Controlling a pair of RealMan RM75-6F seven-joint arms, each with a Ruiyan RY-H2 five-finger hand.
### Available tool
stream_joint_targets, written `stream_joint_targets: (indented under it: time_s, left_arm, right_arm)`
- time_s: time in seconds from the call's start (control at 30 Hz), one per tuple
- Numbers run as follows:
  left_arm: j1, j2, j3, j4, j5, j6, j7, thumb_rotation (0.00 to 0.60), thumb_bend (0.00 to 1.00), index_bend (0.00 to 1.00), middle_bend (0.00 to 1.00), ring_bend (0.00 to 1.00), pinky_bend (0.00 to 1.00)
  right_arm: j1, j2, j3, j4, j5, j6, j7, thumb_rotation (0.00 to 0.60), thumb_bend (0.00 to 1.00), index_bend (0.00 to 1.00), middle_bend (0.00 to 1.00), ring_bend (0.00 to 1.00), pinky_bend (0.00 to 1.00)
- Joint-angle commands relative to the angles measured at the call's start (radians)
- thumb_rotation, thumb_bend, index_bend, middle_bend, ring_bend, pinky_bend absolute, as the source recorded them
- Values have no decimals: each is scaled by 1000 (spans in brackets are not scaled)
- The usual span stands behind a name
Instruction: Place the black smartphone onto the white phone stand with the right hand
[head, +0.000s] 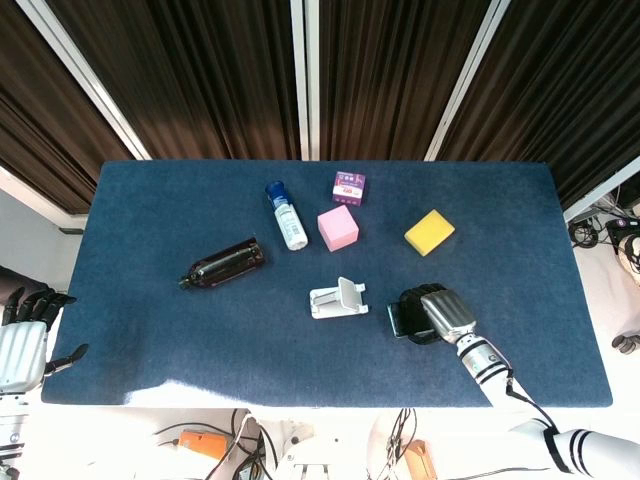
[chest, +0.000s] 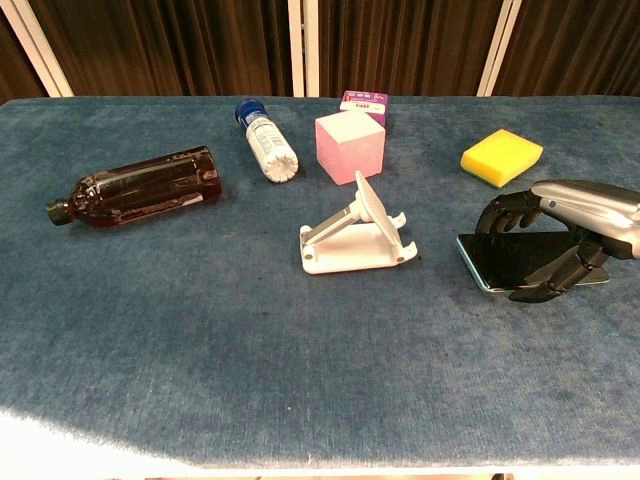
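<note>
The black smartphone (chest: 512, 258) is in my right hand (chest: 560, 235), gripped between the fingers above and the thumb below and lifted a little off the blue cloth. In the head view the smartphone (head: 403, 319) pokes out to the left of my right hand (head: 432, 312). The white phone stand (chest: 353, 236) sits left of the phone, a short gap away; the white phone stand (head: 337, 298) has nothing on it. My left hand (head: 22, 340) hangs off the table's left edge with its fingers apart, holding nothing.
A dark bottle (chest: 135, 187) lies at the left. Behind the stand are a white bottle with a blue cap (chest: 265, 139), a pink cube (chest: 349, 146) and a small purple box (chest: 364, 103). A yellow sponge (chest: 500, 157) lies just behind my right hand.
</note>
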Motion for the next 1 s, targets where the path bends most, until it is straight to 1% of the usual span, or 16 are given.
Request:
stream_joint_targets:
  time_s: [0.03,0.17,0.33,0.43,0.53,0.67,0.87,1.0]
  left_arm:
    - [1,2,1,-2,1,1,1,600,81,270,238,142,0]
    - [2,4,2,-6,2,1,3,600,81,270,238,142,0]
    - [2,7,2,-11,6,3,6,600,82,270,238,142,0]
    - [4,8,1,-16,7,6,7,600,82,270,238,142,0]
    - [4,9,2,-21,5,5,13,600,81,270,238,142,0]
    - [2,12,1,-28,1,1,22,600,82,270,238,142,0]
    - [-6,16,-4,-36,0,-8,33,600,82,270,238,142,0]
    - [-7,17,-6,-37,-4,-11,34,600,81,270,238,142,0]
  right_arm:
    - [11,1,8,32,-54,9,101,600,447,692,465,376,430]
    - [16,32,23,17,-103,50,197,600,448,691,466,381,466]
    - [24,80,69,-54,-136,116,300,600,447,687,466,381,470]
    - [34,78,100,-88,-144,144,393,600,448,673,466,381,470]
    - [41,30,123,-86,-134,163,503,600,448,657,466,380,469]
    - [44,-68,129,-31,-119,177,618,600,448,652,466,380,469]
    - [39,-217,131,85,-114,221,711,600,447,647,465,368,458]
    - [45,-286,140,156,-105,228,761,600,448,637,464,348,429]
